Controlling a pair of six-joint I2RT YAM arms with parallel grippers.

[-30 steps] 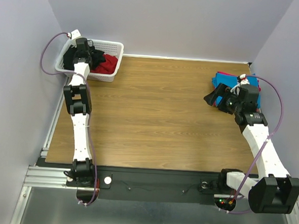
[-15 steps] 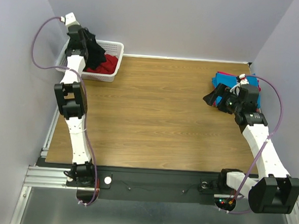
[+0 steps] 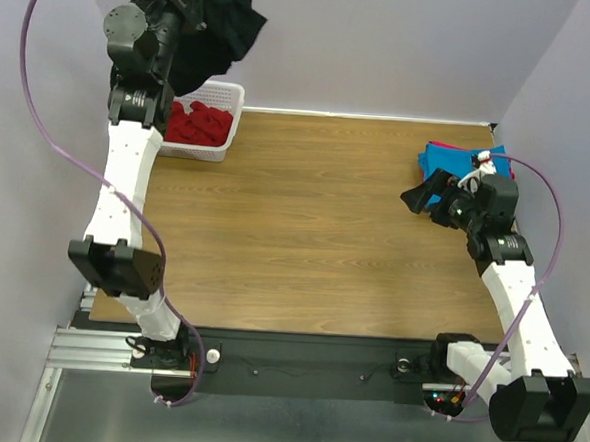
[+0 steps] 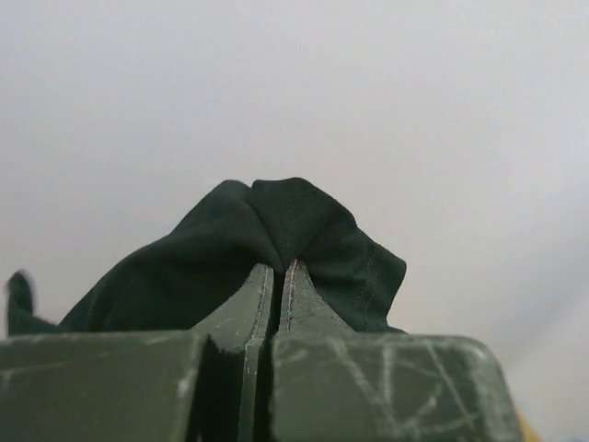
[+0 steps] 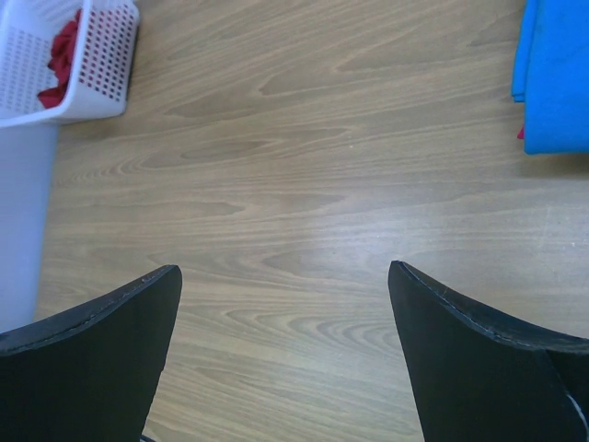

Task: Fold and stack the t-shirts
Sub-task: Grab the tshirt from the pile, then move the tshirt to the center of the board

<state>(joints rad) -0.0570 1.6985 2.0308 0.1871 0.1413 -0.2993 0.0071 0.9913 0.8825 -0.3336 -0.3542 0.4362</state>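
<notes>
The step in hand looks like fetching a shirt for folding. The left gripper (image 4: pixel 279 269), pressed together on a bunched fold, holds the black t-shirt (image 3: pixel 222 21) high above the white basket (image 3: pixel 232 105). The cloth hangs from its tips, clear of the red t-shirts (image 3: pixel 199 123) in the basket. Next, I judge, the shirt needs carrying from the basket onto the worktop (image 3: pixel 315 222) and spreading flat. The right gripper (image 5: pixel 284 267), spread and holding nothing, hovers far across from the basket, beside the turquoise-blue t-shirt (image 5: pixel 557 74).

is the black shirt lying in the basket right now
No, the black t-shirt hangs in the air, lifted clear of the basket and pinched between the shut left fingers.
</notes>
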